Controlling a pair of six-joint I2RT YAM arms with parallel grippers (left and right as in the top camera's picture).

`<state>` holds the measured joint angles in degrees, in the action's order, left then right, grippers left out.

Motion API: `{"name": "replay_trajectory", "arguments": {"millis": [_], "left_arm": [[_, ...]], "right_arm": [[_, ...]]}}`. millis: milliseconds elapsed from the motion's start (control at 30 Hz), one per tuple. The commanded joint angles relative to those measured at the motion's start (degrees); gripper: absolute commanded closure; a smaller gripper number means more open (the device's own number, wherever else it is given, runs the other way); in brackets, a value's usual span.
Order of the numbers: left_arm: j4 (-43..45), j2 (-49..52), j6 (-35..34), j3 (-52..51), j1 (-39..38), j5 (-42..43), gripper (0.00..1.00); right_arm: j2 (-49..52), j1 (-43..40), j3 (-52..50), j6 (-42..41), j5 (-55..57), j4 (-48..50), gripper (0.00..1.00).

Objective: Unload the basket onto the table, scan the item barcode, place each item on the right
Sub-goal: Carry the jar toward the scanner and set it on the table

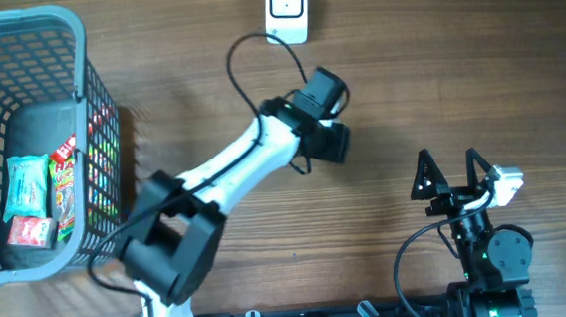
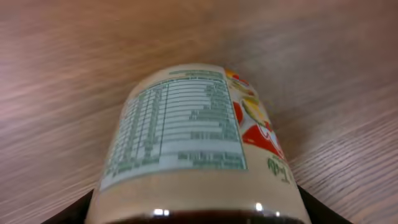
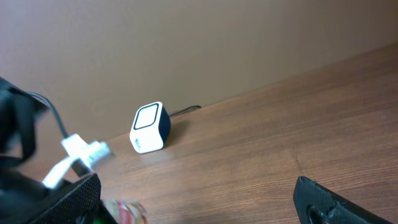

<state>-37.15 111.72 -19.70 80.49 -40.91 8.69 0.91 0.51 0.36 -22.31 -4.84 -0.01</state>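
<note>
Left wrist view: bottle [image 2: 193, 137] clamped between jaws of left gripper [image 1: 327, 140], over table [image 2: 62, 62], short of scanner [image 1: 286, 8]. Right gripper [image 1: 451, 179] spread wide, empty. Risks: smooth round bottle twists or slips in grip; barcode unseen, nutrition panel [image 2: 180, 118] faces up, so scan may miss. Long axis runs away from wrist, far end pointing outward.

a grey-blue plastic basket [image 1: 81, 53] stands at the left end of the wooden table [image 1: 456, 66]. inside lie a pale teal packet [image 1: 25, 186], a red-and-green packet [image 1: 65, 179] just beside it, and a small red packet [image 1: 30, 232] (print too small to read). a plain beige wall [image 3: 186, 37] rises behind the table.
</note>
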Motion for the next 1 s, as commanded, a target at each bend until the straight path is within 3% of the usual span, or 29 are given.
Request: {"name": "replay_trajectory", "arguments": {"millis": [0,133,267,400,500,700,767,833,900,967], "left_arm": [[3.26,1.64,-0.48,0.28,-1.64,1.92,0.34],[5.09,2.08,-0.52,0.28,-2.29,1.99,0.31],[4.46,2.08,-0.55,0.28,-2.29,2.01,0.22],[4.35,1.55,-0.48,0.79,-2.32,1.97,0.0],[-2.23,-2.8,-0.04,5.38,-1.86,0.76,0.0],[-17.57,-16.24,-0.09,19.56,2.4,-23.08,0.0],[-18.49,-21.84,-1.46,21.27,7.56,-28.11,0.0],[-21.16,-27.47,-9.9,21.27,17.31,-29.51,0.0],[-27.67,-31.36,-18.27,21.24,30.67,-26.97,0.0],[-31.56,-33.03,-18.69,20.92,41.55,-20.46,0.0]], "right_arm": [[0.11,0.28,-0.07,-0.35,0.57,0.15,0.0],[0.11,0.28,-0.04,-0.35,0.57,0.15,0.0],[0.11,0.28,-0.07,-0.35,0.57,0.15,0.0],[0.11,0.28,-0.04,-0.35,0.59,0.15,0.0],[0.11,0.28,-0.04,-0.35,0.57,0.15,0.0],[0.11,0.28,-0.07,-0.35,0.57,0.15,0.0],[0.11,0.28,-0.04,-0.35,0.59,0.15,0.0],[0.11,0.28,-0.04,-0.37,0.57,0.15,0.0],[0.11,0.28,-0.04,-0.35,0.57,0.15,0.0],[0.11,0.28,-0.07,-0.35,0.57,0.15,0.0]]}}
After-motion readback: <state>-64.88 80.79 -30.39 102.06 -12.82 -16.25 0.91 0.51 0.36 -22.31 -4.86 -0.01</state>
